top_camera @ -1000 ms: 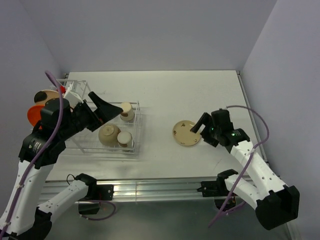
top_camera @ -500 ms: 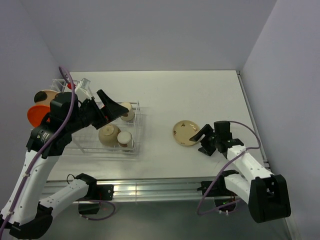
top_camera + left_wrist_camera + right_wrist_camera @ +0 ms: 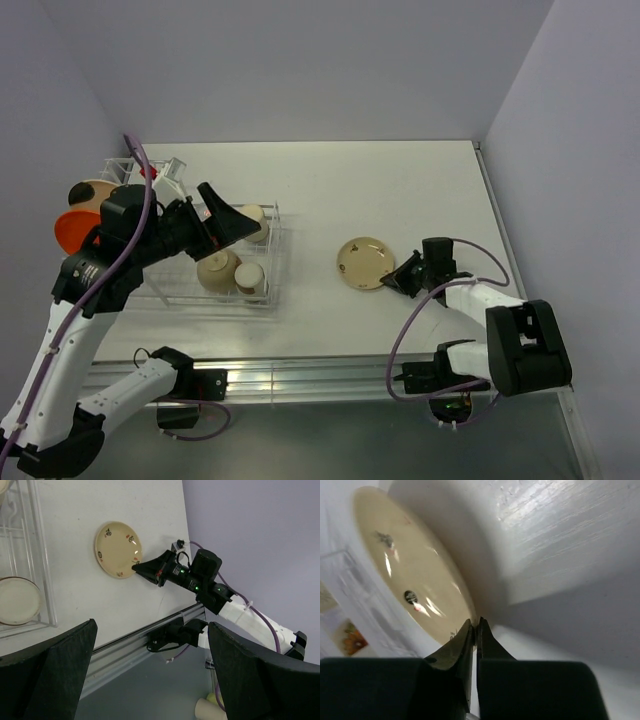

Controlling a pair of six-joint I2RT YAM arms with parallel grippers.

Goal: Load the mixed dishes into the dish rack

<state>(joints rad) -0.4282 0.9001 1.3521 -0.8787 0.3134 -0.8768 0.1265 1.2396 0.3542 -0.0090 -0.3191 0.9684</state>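
Left gripper [image 3: 152,625] wide open above the dish rack [image 3: 274,262]; right gripper [image 3: 392,280] pinched on the rim of the cream shallow dish [image 3: 362,260].
The left gripper's jaws stand spread wide and hold nothing. In the rack's basket below it sit a cream-white bowl [image 3: 217,268] and two tan cups [image 3: 253,222] [image 3: 249,277], and an orange plate [image 3: 68,228] shows further to its left. Well to the right of that gripper, apart from the rack, the dish lies on the table [image 3: 400,190]. The right gripper sits low at the dish's right edge with its fingertips nearly together on the rim, and the dish spreads away to its left.
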